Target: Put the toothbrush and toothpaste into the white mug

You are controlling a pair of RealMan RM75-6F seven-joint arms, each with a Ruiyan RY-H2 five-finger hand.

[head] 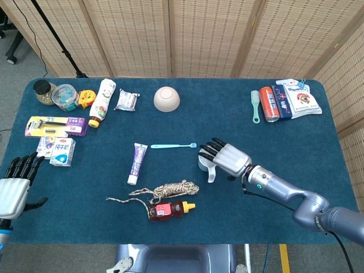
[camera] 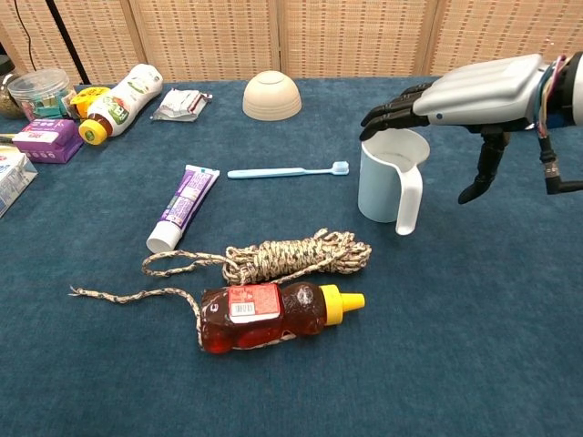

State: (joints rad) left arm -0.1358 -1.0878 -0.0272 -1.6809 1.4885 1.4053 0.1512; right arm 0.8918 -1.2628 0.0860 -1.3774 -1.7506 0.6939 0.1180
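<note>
Right hand [camera: 474, 89] hovers flat above the mug [camera: 392, 175], palm down, fingers spread and extended toward the toothbrush [camera: 288, 170]; it holds nothing. Left hand [head: 14, 185] hovers at the near left edge of the table [head: 318, 142], fingers apart, also empty. The toothbrush lies flat just left of the mug, head nearest it; the toothpaste [camera: 182, 207] lies further left, cap toward the camera in the chest view. Both are outside the mug, so no part of the task is yet done.

Risks, as judged from this pose:
- The thumb hangs low beside the mug on the right. A low sweep toward the toothbrush could strike the rim or handle and tip or push the mug.
- The toothbrush is thin and flat on cloth; broad fingers may slide it away instead of pinching it.
- The rope [camera: 291, 257] and bottle [camera: 273, 317] lie close in front of the toothpaste; a reach there could snag the rope.
- The mug mouth is narrow; a tilted release may drop the item outside.
</note>
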